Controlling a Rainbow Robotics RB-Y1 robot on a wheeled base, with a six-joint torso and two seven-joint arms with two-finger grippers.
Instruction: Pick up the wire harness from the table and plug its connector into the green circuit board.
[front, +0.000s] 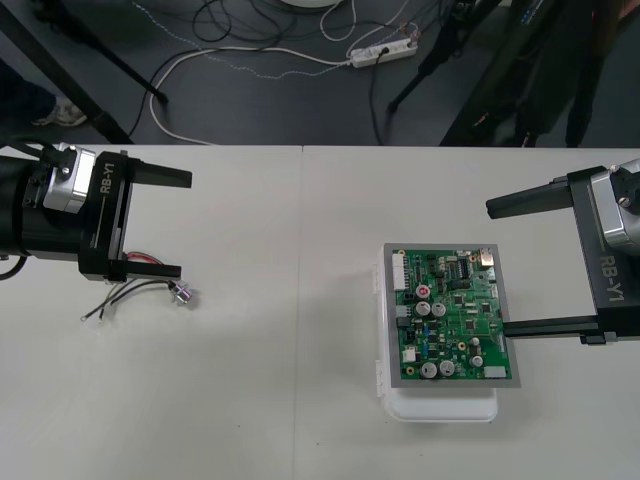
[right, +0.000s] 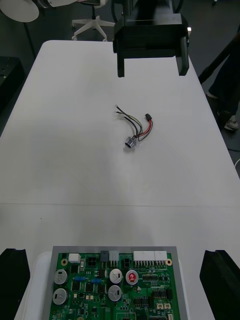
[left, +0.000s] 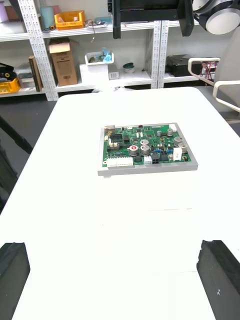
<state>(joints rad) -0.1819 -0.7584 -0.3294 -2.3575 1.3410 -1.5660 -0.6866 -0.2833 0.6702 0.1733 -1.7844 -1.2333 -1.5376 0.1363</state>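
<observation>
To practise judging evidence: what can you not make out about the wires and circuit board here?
- Front view: the left gripper hides the plug end of the wires.
- Right wrist view: the circuit board is cut off by the picture edge.
- Front view: where on the board the plug fits is too small to tell.

Open tabletop (front: 300, 320) lay between the harness (front: 140, 290) and the circuit board (front: 450, 315). A finger (front: 150, 269) of the left end effector (front: 185, 225) overhung the harness's wires.

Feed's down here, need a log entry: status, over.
Left gripper open, hovering at the harness. Right gripper open beside green circuit board. Harness on table, unplugged. Nothing between harness and board.
</observation>
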